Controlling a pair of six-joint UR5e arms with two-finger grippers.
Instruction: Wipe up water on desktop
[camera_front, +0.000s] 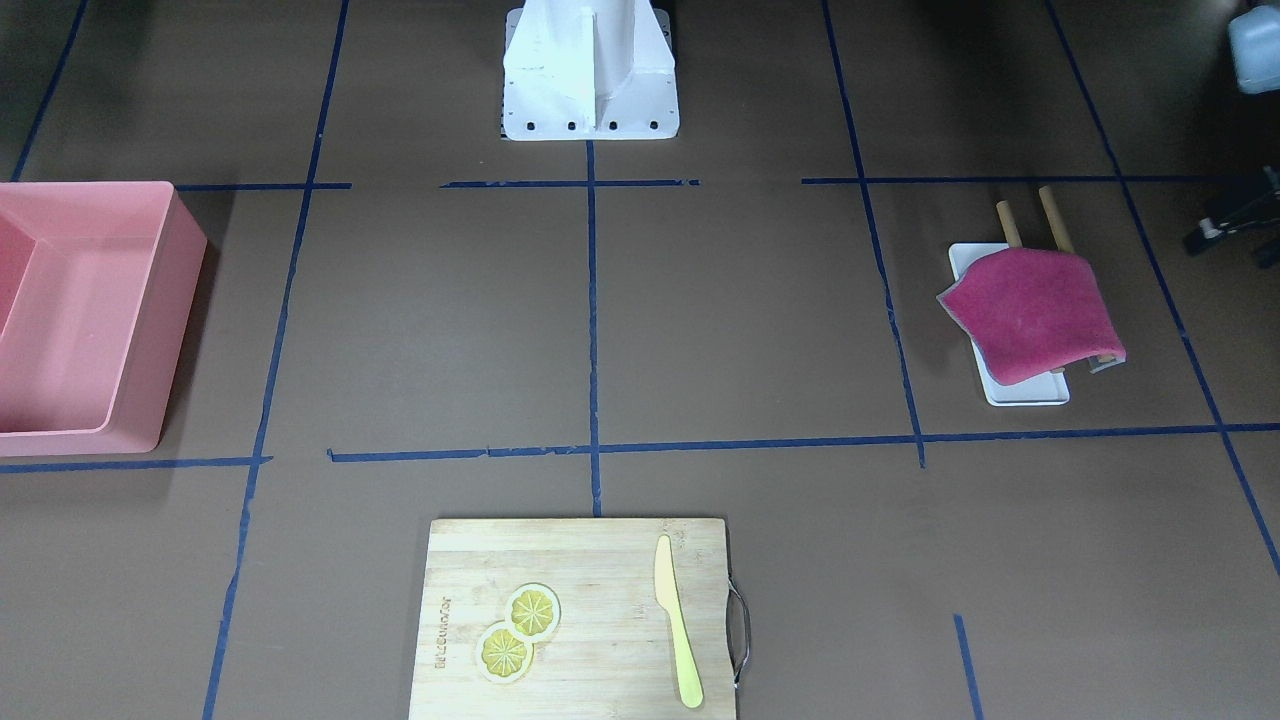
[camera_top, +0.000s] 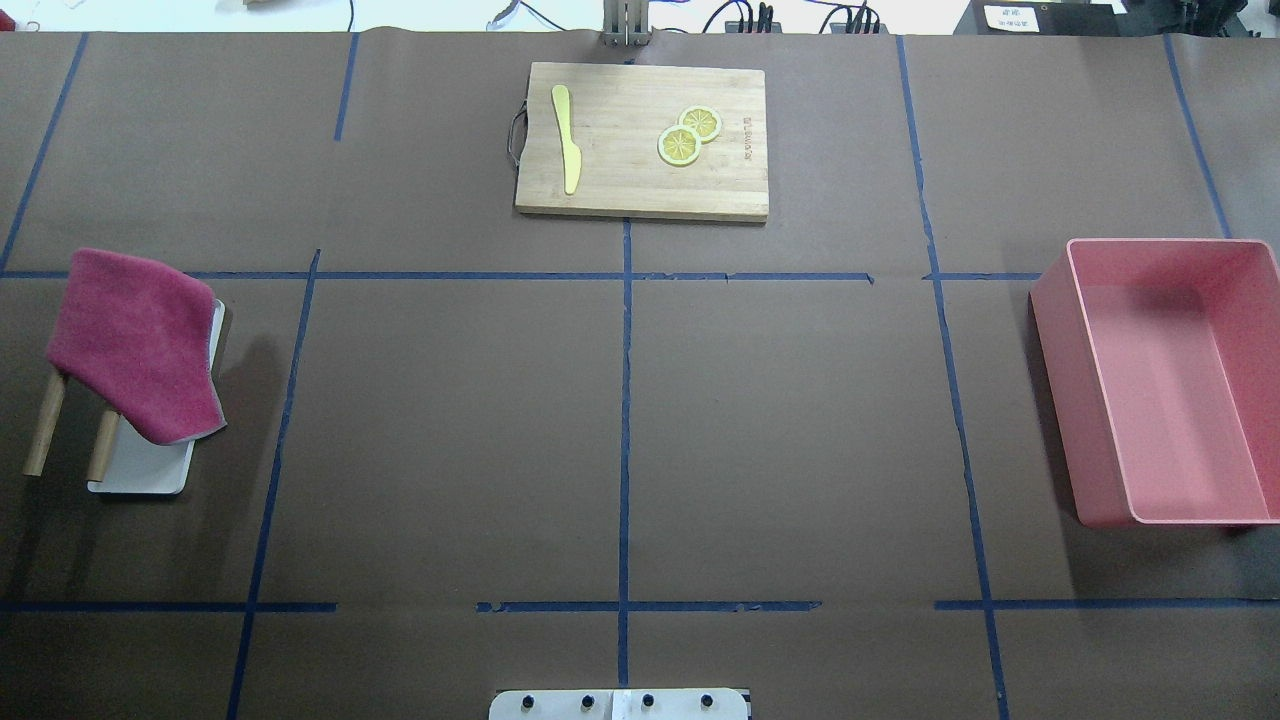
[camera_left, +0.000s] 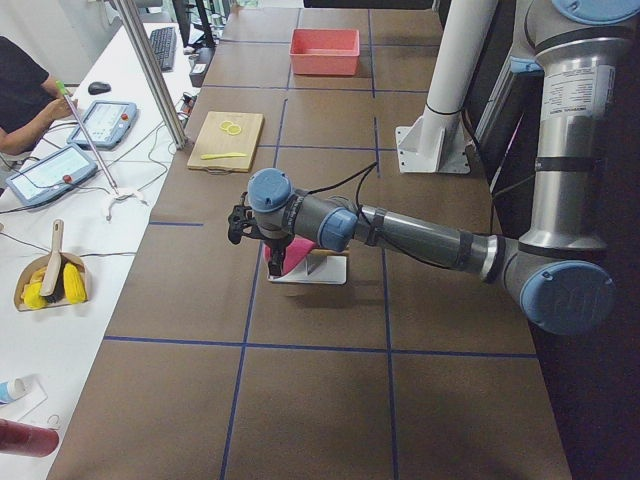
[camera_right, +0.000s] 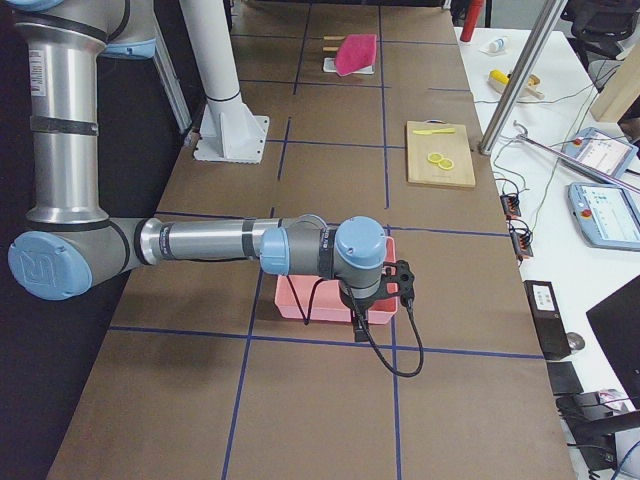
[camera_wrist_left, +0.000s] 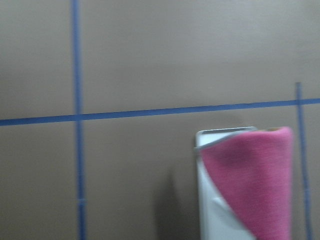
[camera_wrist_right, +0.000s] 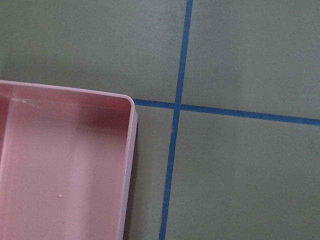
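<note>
The desktop (camera_top: 450, 420) is dark brown with a grid of blue tape; I see no water on it. A magenta cloth (camera_top: 135, 340) hangs over a small wooden rack (camera_top: 45, 425) above a white tray (camera_top: 140, 470) at the robot's left. It also shows in the front view (camera_front: 1030, 310) and the left wrist view (camera_wrist_left: 255, 180). My left gripper (camera_left: 275, 262) hovers beside the cloth; it is open. My right gripper (camera_right: 360, 320) hangs near the pink bin (camera_right: 290, 295); it is open.
The pink bin (camera_top: 1055, 400) stands empty at the robot's right. A bamboo cutting board (camera_top: 620, 170) at the far middle edge carries a yellow knife (camera_top: 567, 140) and two lemon slices (camera_top: 680, 145). The robot's white base (camera_front: 590, 70) stands at the near middle.
</note>
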